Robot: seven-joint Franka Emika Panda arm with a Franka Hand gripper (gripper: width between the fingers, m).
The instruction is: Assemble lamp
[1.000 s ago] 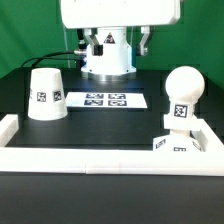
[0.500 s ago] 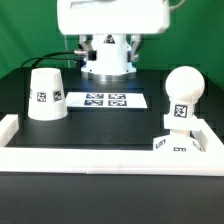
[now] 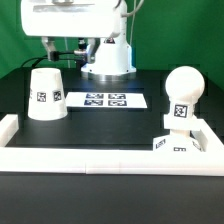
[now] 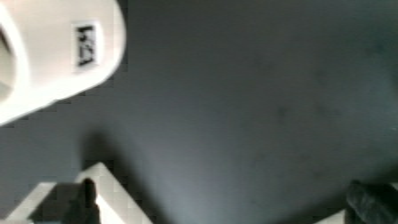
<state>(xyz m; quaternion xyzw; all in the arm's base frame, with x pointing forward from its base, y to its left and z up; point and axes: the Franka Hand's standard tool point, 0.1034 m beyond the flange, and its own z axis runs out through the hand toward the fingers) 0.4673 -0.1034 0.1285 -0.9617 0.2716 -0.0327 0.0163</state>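
The white cone shade (image 3: 45,93) stands on the dark table at the exterior view's left, tag facing front. It also shows in the wrist view (image 4: 50,55) as a white curved wall with a tag. The round-topped bulb (image 3: 181,95) stands upright on the flared, many-sided base (image 3: 178,143) at the exterior view's right. My gripper (image 3: 72,45) hangs high at the back, above and behind the shade. In the wrist view the gripper (image 4: 222,205) is open and empty, with bare table between its dark fingertips (image 4: 71,205).
The marker board (image 3: 104,100) lies flat mid-table between the shade and the bulb. A low white wall (image 3: 90,157) runs along the front and up both sides. The arm's white pedestal (image 3: 108,58) stands at the back with black cables beside it.
The gripper has swung from above the pedestal toward the exterior view's left, ending over the area behind the shade. The lamp parts have not moved.
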